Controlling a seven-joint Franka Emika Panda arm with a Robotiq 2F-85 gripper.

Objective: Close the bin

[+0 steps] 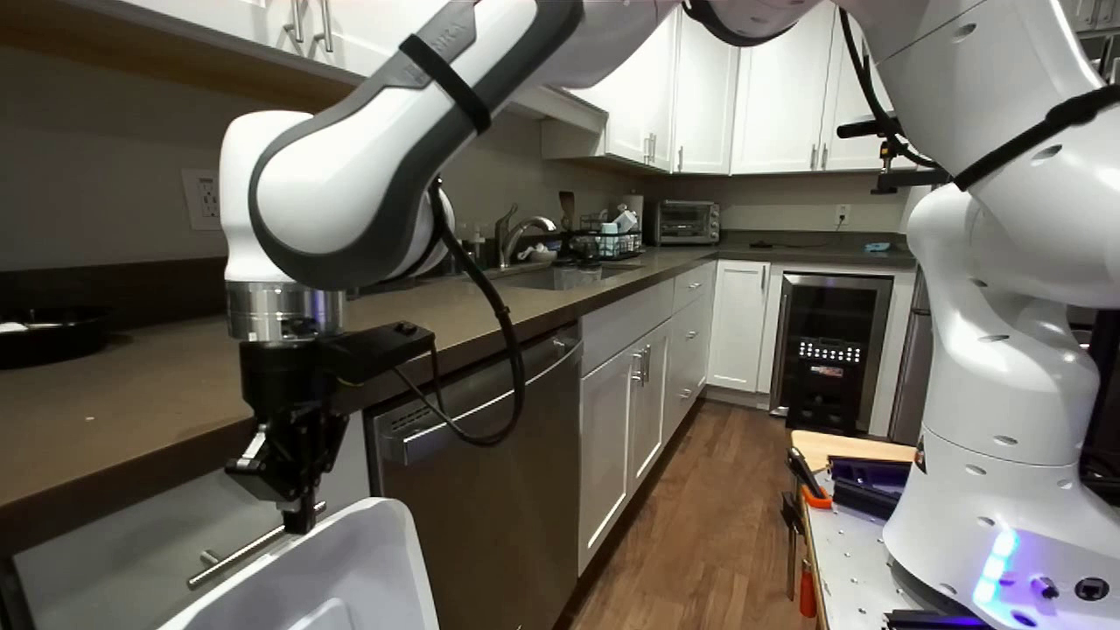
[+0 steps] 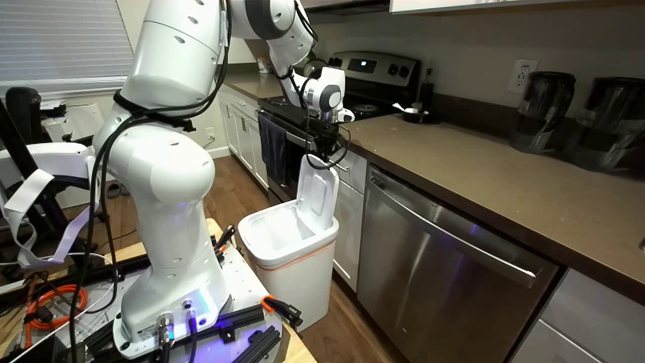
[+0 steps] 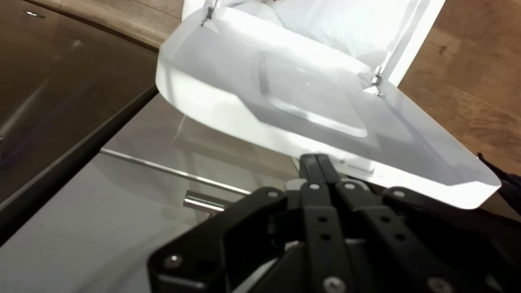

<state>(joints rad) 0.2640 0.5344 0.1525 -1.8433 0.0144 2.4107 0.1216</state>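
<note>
The bin [image 2: 297, 282] is a free-standing white plastic bin on the floor beside the robot's table. Its hinged lid [image 2: 318, 191] stands raised, about upright, near the drawer front. The lid also fills much of the wrist view [image 3: 309, 93], with a pale liner [image 3: 354, 28] in the bin's mouth beyond it. In an exterior view only the raised lid [image 1: 350, 569] shows. My gripper [image 1: 300, 522] points down at the lid's upper edge, on the drawer side. In the wrist view its fingertips [image 3: 319, 160] are together with nothing between them. I cannot tell whether they touch the lid.
A white drawer front with a silver bar handle [image 1: 249, 556] is close behind the lid. A stainless dishwasher [image 2: 443, 242] stands beside it. The brown countertop [image 2: 468, 171] overhangs near the gripper. The stove [image 2: 373, 85] is farther along. The robot's table [image 2: 242, 282] borders the bin.
</note>
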